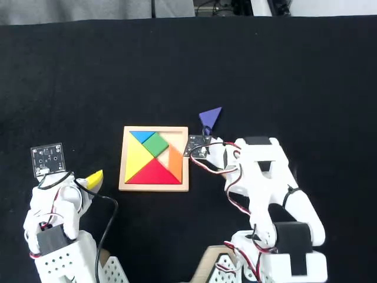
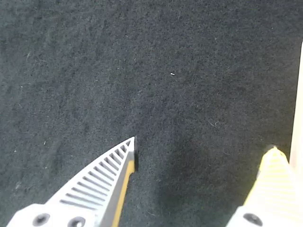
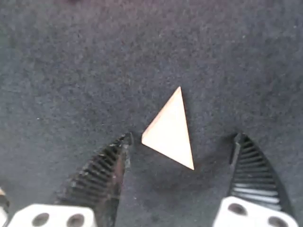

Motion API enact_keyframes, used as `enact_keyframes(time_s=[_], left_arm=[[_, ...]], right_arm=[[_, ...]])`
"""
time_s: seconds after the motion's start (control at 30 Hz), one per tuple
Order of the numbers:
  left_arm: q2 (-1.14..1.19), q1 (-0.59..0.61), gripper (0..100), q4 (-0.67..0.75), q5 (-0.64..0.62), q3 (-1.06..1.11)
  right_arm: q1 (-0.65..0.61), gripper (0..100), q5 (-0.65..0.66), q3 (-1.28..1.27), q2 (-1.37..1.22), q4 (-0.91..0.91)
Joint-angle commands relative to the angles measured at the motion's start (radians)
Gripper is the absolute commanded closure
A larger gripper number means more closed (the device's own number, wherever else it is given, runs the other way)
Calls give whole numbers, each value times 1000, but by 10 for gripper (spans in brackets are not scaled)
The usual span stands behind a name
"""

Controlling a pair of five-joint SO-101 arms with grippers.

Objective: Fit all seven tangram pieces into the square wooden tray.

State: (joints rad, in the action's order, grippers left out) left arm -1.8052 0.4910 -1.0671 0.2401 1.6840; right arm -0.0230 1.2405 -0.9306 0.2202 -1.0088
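Found the wooden tray (image 1: 154, 188) mid-table with five colored pieces (image 1: 136, 160) in and a bare gap near its right side (more than half done, probably), then the small triangle (image 1: 210, 116) out on the black table (image 1: 70, 76) just past it, between the tips of the wide-open, empty right gripper (image 3: 182, 137), and farther off the left gripper (image 2: 203, 144), open too, holding nothing.

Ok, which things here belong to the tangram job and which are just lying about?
Job: square wooden tray; inside it blue triangle, green square, yellow triangle, red triangle, orange piece; loose purple triangle; loose pale triangle between the fingers of the open right gripper.
Lying about: black table cloth; cables beyond the table's far edge.
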Motion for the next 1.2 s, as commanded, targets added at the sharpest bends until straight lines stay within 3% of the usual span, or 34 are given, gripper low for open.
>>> enact_keyframes(time_s=[0.0, 0.1, 0.4, 0.63, 0.8, 1.17], left_arm=[[-14, -10, 605, -3, 5, 16], [-14, -10, 605, -3, 5, 16], [-14, -10, 605, -3, 5, 16], [-14, -10, 605, -3, 5, 16], [-14, -10, 605, -3, 5, 16], [-14, -10, 605, -3, 5, 16]], right_arm=[[-8, 681, 15, 24, -74, 32], [-3, 683, 14, 79, -130, -5], [-8, 840, 12, 104, -160, -20], [-23, 890, -23, 156, -159, -34], [-107, 922, -264, 325, -159, -146], [-371, 925, -999, 621, -170, -256]])
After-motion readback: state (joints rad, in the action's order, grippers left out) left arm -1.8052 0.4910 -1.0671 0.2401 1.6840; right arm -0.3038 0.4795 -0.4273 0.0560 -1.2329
